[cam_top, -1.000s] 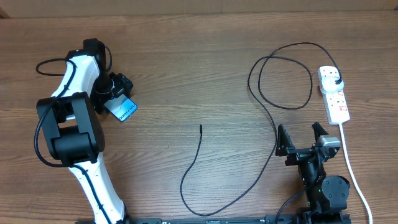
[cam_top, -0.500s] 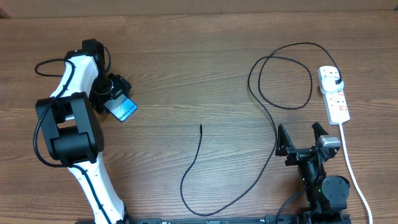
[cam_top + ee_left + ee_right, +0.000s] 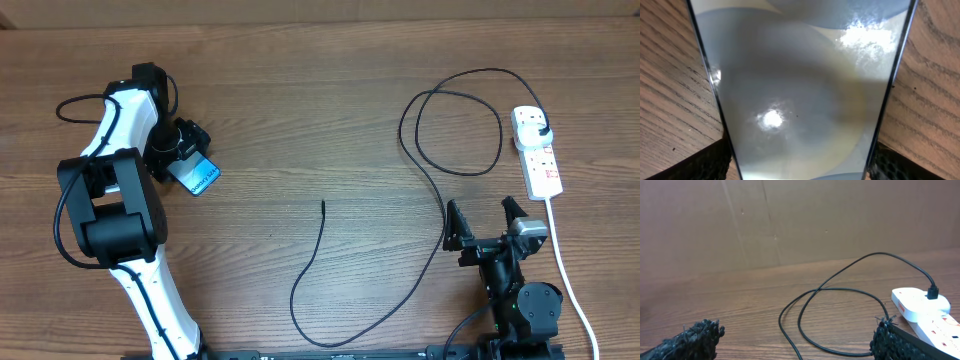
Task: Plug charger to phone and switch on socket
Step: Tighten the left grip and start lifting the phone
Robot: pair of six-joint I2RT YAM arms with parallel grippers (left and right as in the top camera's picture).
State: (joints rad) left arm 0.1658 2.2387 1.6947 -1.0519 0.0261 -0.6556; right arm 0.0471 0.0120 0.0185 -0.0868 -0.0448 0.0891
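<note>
Though filling nearly all of the left wrist view, not yet gripped by its long edges: phone (image 3: 800,90), glass up, left fingers (image 3: 710,162) starting to close from either side. From overhead, at far left of the wooden table (image 3: 300,90), poking out of the left gripper (image 3: 187,160) on a slant, free short end aimed at mid-table. Resting on the wood or hanging just clear of it: cannot tell from these angles.

Next rightward, well apart from that free end: connector tip (image 3: 322,204) of the charger (image 3: 500,135), lying loose on bare wood, last straight stretch running toward the far edge, so crosswise to the phone's long axis rather than in line with it. Nearer the left gripper than the right, yet only the right free to fetch it. Plenty of open wood around the tip for fingers coming down either side.

Further right, cable sweeping back near the front edge, up just beside the right gripper (image 3: 485,222), jaws spread wide and holding nothing, then looping to its plug (image 3: 540,122), already seated in the far end of the socket (image 3: 540,165). Thick white cord (image 3: 566,265) trailing toward the front edge. Cardboard wall (image 3: 765,220) behind.
</note>
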